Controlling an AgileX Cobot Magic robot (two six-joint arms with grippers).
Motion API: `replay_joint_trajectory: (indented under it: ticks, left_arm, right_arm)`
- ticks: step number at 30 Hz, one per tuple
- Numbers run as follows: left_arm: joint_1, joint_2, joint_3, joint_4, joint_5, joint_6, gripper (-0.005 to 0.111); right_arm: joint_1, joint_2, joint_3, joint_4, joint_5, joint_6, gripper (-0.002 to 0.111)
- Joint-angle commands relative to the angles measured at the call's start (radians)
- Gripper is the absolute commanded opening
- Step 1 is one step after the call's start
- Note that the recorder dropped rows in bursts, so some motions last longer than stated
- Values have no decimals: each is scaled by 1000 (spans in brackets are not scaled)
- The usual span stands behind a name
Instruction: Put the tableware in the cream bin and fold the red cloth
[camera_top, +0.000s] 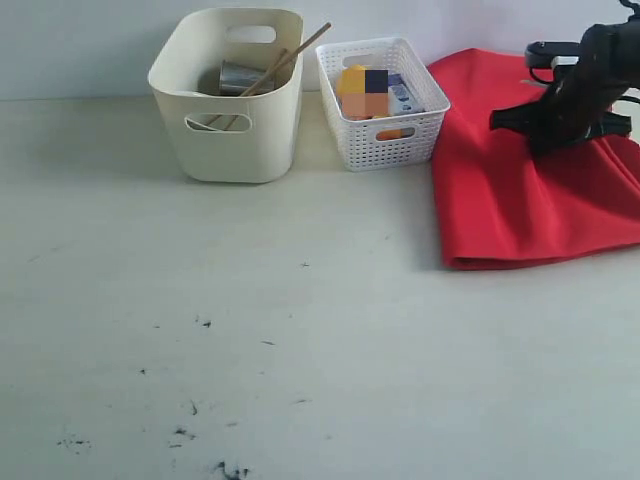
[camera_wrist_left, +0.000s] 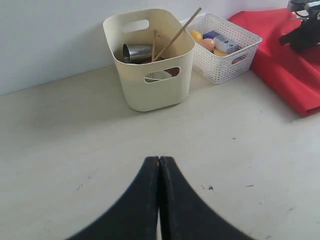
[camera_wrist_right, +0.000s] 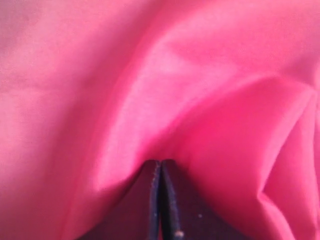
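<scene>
Two jobs look nearly finished, as far as I can judge. In the exterior view the cream bin (camera_top: 240, 140) stands in the upper left part of the frame. Inside it I can see the steel cup (camera_top: 238, 77) and the pair of wooden chopsticks (camera_top: 292, 55), which lean out over the rim toward the right. The other tableware I cannot make out in the bin, but none of it lies on the visible table (camera_top: 300, 350). Just beside the bin, on its right, is the white lattice basket (camera_top: 385, 135). The red cloth (camera_top: 520, 200) lies at the right edge of the frame, folded into a thick stack with a rounded fold along its lower side. The right gripper (camera_wrist_right: 161, 167) has its jaws pressed together, and the tips touch the cloth where several creases meet; whether a thin layer is pinched between them I cannot tell. The left gripper (camera_wrist_left: 159, 162) is closed too, holding nothing, above bare table and well apart from the bin. The risk I see is in the cloth: if a layer is caught in the right jaws, lifting the arm can pull the stack open and undo the fold. A sideways push can also slide the cloth against the basket.
</scene>
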Motion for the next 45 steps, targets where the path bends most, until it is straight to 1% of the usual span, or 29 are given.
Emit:
replay_joint_trajectory:
  ticks: [1,3,9,12,17,19,22,28,37,42,44,45]
  left_arm:
    - [2,-5,5,3,-3,-4,0]
    - [2,-5,5,3,-3,-4,0]
    - [2,-5,5,3,-3,-4,0]
    - [2,-5,5,3,-3,-4,0]
    - [2,-5,5,3,-16,-4,0]
    - [2,-5,5,3,-26,-4,0]
    - [2,-5,5,3,-43,-4,0]
    - [2,-5,5,3,-204,0,0]
    - [2,-5,5,-26,-233,0,0]
    - [2,-5,5,-45,-241,0,0]
    - [2,-5,5,-54,-243,0,0]
    - [2,-5,5,-59,-243,1,0]
  right_arm:
    - [-16,-27,23,-58,81,36,0]
    - [-16,-52,18,-29,68,1,0]
    - [-4,-67,-12,273,65,-231,0]
    - [5,-65,-12,352,72,-279,0]
    - [8,-134,-12,345,115,-279,0]
    - [8,-224,-12,292,160,-266,0]
    - [8,-361,-12,268,224,-266,0]
    - [8,-649,-12,269,307,-266,0]
    - [8,-920,-5,245,369,-273,0]
    - [8,-1095,110,239,341,-280,0]
    - [8,-1177,181,239,322,-292,0]
    - [8,-1263,254,237,302,-304,0]
